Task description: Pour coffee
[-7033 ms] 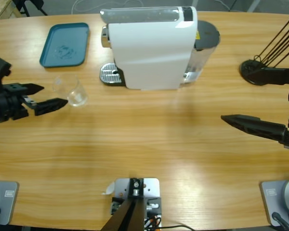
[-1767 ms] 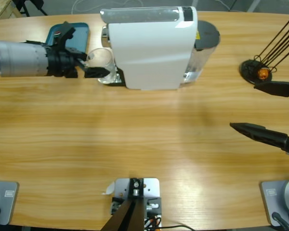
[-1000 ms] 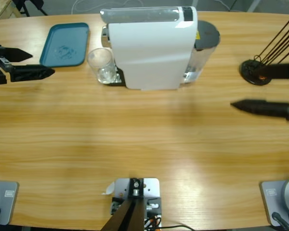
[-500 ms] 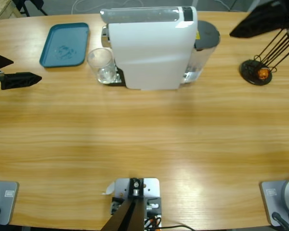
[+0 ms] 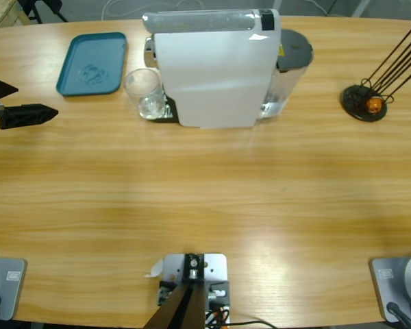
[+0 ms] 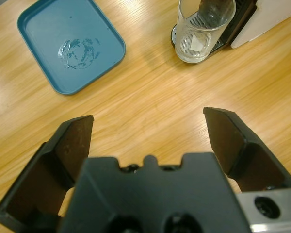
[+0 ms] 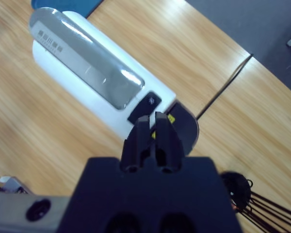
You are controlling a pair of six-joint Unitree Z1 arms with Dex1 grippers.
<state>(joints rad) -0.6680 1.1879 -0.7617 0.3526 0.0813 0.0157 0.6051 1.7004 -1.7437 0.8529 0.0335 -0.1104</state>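
Observation:
A clear glass cup (image 5: 142, 92) (image 6: 203, 29) stands upright on the metal drip tray under the spout of the white coffee machine (image 5: 216, 68) (image 7: 87, 73). No amber coffee shows in the cup. My left gripper (image 5: 35, 100) (image 6: 148, 119) is open at the table's far left, well short of the cup, with nothing between its jaws. My right gripper (image 7: 153, 124) is shut on nothing, high above the machine's rear, and is out of the high view.
A teal tray (image 5: 92, 63) (image 6: 70, 43) lies left of the cup. A black wire capsule stand (image 5: 366, 103) (image 7: 237, 187) with a small orange capsule (image 5: 375, 104) stands at the right. The machine's dark water tank (image 5: 294, 51) sits at its right end.
The left gripper let go of the cup at the machine and drew back to the left edge. The right gripper rose from the right side and left the high view.

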